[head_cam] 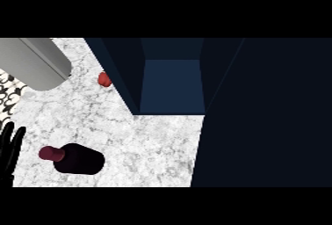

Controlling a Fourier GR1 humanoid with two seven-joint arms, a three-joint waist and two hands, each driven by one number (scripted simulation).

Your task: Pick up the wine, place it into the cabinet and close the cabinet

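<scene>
The wine bottle (79,160) stands on the white marbled counter (149,140) at the lower left. It is dark, almost black, with a dark red cap toward the left. My left hand (9,145) shows at the left edge, just left of the bottle, fingers straight and pointing up, apart from the bottle. The dark blue cabinet (172,85) sits at the top middle with its inside open to view and nothing visible in it. Its door (266,114) fills the right side of the view. My right hand does not show.
A large grey cylinder (35,61) lies across the upper left corner. A small red object (104,79) sits by the cabinet's left wall. A black-and-white patterned surface (8,90) runs beyond the counter's left edge.
</scene>
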